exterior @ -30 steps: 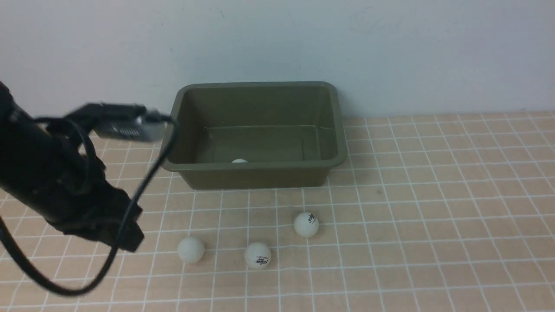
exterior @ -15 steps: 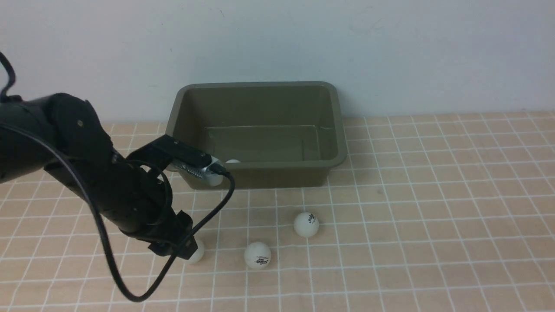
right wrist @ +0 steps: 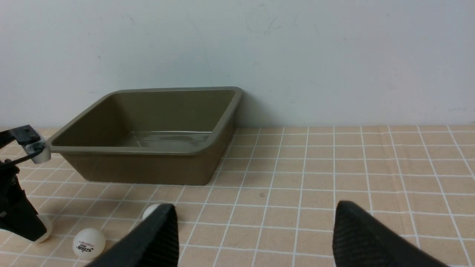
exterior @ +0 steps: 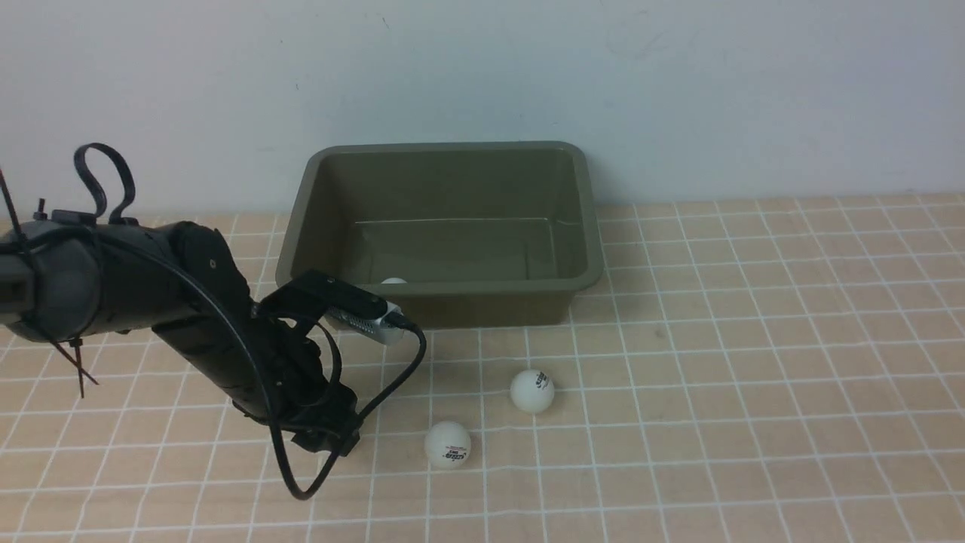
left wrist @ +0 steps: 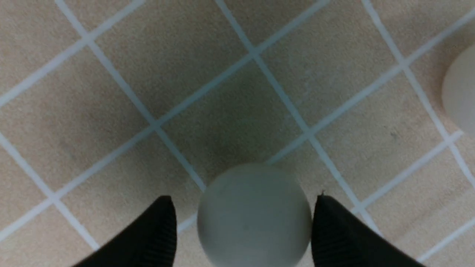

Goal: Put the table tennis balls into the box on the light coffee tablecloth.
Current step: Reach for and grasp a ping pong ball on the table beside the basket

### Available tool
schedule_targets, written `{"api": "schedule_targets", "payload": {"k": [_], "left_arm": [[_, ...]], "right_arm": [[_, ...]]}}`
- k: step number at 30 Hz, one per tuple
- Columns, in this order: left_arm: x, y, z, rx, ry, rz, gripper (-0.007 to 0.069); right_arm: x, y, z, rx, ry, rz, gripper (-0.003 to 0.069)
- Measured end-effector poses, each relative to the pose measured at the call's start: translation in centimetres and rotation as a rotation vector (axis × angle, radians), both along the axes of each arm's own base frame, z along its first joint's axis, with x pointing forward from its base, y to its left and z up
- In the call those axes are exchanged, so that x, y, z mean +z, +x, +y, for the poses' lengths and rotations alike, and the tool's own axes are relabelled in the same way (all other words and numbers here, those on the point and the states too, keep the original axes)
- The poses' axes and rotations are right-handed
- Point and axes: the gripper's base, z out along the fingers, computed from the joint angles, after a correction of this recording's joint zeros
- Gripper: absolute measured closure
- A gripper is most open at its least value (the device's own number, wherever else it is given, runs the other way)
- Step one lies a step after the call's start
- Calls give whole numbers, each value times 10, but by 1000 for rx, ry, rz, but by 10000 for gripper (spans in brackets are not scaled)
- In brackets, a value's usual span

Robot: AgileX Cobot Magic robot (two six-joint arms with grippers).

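Straddling one of the table tennis balls (left wrist: 254,218), the left claw (left wrist: 243,198) stands spread. A dark finger (left wrist: 156,237) sits on each side, with a thin gap between pad and ball. That ball sits on the light coffee tablecloth (exterior: 754,377). Just to its right lies a second ball (exterior: 448,444), and a third (exterior: 532,391) lies farther right, nearer the box (exterior: 445,289); open cloth separates them. A fourth ball (exterior: 393,281) peeks over the box's near rim, inside by the near wall. The box's far rim stands close to the white wall (exterior: 678,90). The right claw (right wrist: 256,222) gapes wide with nothing between its fingers and broad open cloth ahead.
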Motion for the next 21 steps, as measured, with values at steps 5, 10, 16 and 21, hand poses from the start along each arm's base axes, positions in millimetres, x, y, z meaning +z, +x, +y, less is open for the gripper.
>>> {"api": "schedule_targets", "payload": {"k": [5, 10, 16, 21], "left_arm": [[1, 2, -3, -6, -19, 10, 306], [37, 10, -16, -89, -97, 1, 306], [106, 35, -33, -138, -242, -142, 306], [135, 63, -40, -135, -277, -277, 306]], "right_arm": [[0, 0, 0, 0, 0, 0, 205], [0, 0, 0, 0, 0, 0, 240], [0, 0, 0, 0, 0, 0, 269], [0, 0, 0, 0, 0, 0, 274]]}}
